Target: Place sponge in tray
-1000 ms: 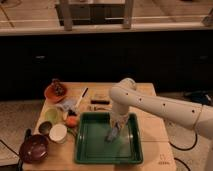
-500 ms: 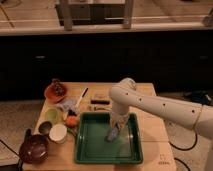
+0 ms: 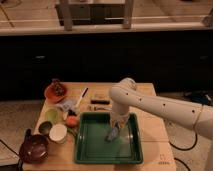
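Your hand [image 3: 115, 129] is pinched shut on the small pale blue-grey soft sponge [image 3: 112, 135], low over the big dark-green plastic tray [image 3: 85, 150], roughly centre. Ease straight down before letting go, and don't drift toward the 3 o'clock rim.

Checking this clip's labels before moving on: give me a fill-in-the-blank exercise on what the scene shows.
1. The end effector reaches down into the green ____.
2. It grips a pale blue ____.
3. The dark red bowl stands on the wooden ____.
4. The arm is coloured ____.
Missing words: tray; sponge; table; white.
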Available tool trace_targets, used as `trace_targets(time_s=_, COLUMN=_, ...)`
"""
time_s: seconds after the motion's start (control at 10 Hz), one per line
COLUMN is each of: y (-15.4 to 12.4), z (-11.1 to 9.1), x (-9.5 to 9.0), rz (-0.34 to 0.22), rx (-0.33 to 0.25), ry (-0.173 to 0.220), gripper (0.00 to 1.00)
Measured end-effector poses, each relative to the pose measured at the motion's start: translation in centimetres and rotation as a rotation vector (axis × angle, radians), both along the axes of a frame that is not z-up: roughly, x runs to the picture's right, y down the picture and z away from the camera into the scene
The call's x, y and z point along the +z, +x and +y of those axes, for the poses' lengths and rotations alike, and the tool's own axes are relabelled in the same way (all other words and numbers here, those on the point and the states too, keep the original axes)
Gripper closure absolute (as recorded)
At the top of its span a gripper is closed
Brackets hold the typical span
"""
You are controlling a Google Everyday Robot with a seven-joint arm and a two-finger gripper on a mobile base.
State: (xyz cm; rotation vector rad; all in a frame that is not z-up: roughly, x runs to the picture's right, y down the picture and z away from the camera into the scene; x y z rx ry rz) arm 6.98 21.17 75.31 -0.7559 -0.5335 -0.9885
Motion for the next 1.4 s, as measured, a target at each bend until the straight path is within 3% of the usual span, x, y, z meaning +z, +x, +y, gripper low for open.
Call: trace_targets(time_s=1.4, y=0.39, z=0.03, x=0.01, rz=-0.008, rx=-0.003, ry=0.007, gripper=0.92)
